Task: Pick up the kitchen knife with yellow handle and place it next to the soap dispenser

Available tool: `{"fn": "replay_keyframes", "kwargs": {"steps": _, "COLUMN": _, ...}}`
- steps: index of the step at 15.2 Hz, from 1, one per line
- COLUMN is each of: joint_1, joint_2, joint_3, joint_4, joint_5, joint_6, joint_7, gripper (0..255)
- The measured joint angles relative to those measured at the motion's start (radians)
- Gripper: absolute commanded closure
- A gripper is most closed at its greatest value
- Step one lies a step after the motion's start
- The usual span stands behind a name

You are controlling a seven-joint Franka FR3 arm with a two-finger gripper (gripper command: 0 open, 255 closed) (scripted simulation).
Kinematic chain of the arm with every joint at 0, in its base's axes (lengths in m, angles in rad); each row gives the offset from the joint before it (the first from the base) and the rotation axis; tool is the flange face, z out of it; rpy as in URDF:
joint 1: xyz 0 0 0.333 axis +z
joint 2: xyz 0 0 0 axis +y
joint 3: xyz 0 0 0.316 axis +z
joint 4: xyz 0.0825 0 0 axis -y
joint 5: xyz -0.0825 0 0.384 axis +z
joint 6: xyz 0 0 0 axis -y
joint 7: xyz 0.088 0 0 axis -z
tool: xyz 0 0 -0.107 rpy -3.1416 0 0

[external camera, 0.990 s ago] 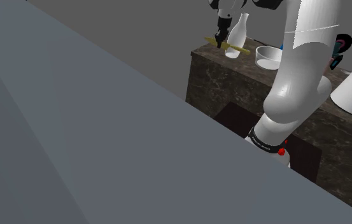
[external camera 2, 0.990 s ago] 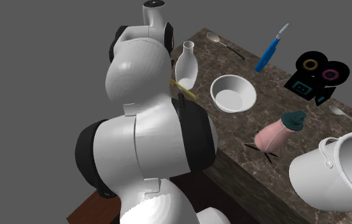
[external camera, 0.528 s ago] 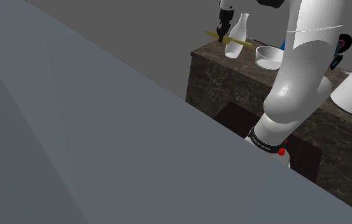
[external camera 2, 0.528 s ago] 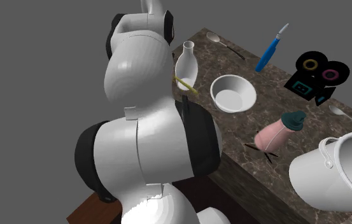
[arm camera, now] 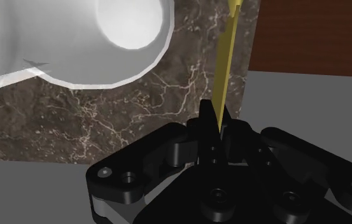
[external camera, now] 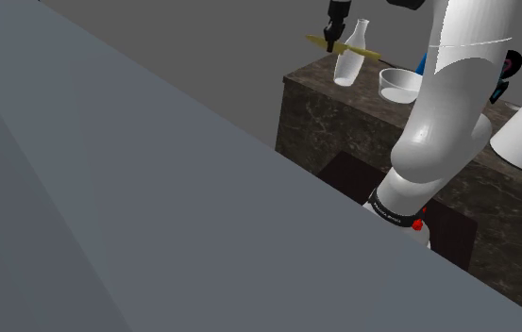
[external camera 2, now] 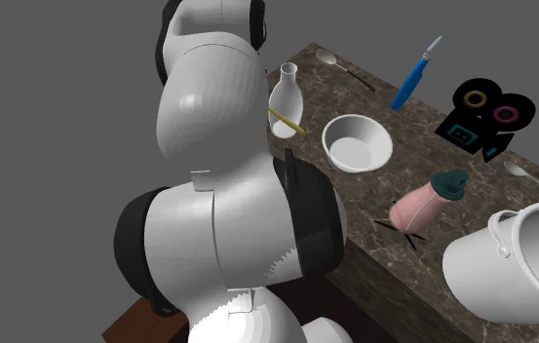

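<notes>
My gripper (external camera: 332, 38) is shut on the thin yellow knife (external camera: 346, 48) and holds it in the air above the far corner of the dark marble counter (external camera: 362, 123), right beside the white bottle (external camera: 347, 58). In the wrist view the fingers (arm camera: 214, 118) clasp the yellow knife (arm camera: 226, 57), which runs over the counter alongside its edge. From the second exterior view, the knife (external camera 2: 287, 122) peeks out beside the arm, in front of the bottle (external camera 2: 285, 97). The pink soap dispenser (external camera 2: 421, 207) with a teal top lies further along the counter, beyond the white bowl (external camera 2: 357, 142).
A large white bucket (external camera 2: 511, 263) stands by the dispenser. A blue-handled tool (external camera 2: 413, 76), a black toy camera (external camera 2: 481, 117) and a spoon (external camera 2: 340, 64) lie along the counter's far side. The bottle's neck (arm camera: 130, 25) is just beside the gripper. Grey floor surrounds the counter.
The gripper has risen with the knife, from just above the counter beside the bottle's base to the level of the bottle's neck. Nothing else has moved.
</notes>
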Motion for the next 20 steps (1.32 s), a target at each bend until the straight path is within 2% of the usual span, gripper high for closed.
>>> {"fn": "replay_keyframes", "kwargs": {"steps": 8, "joint_1": -0.007, "joint_2": -0.01, "joint_3": -0.005, "joint_4": 0.094, "joint_5": -0.007, "joint_6": -0.102, "joint_7": 0.002, "gripper": 255}}
{"fn": "replay_keyframes", "kwargs": {"steps": 20, "joint_1": -0.037, "joint_2": 0.019, "joint_3": -0.008, "joint_4": 0.298, "joint_5": 0.005, "joint_6": -0.278, "joint_7": -0.002, "gripper": 255}}
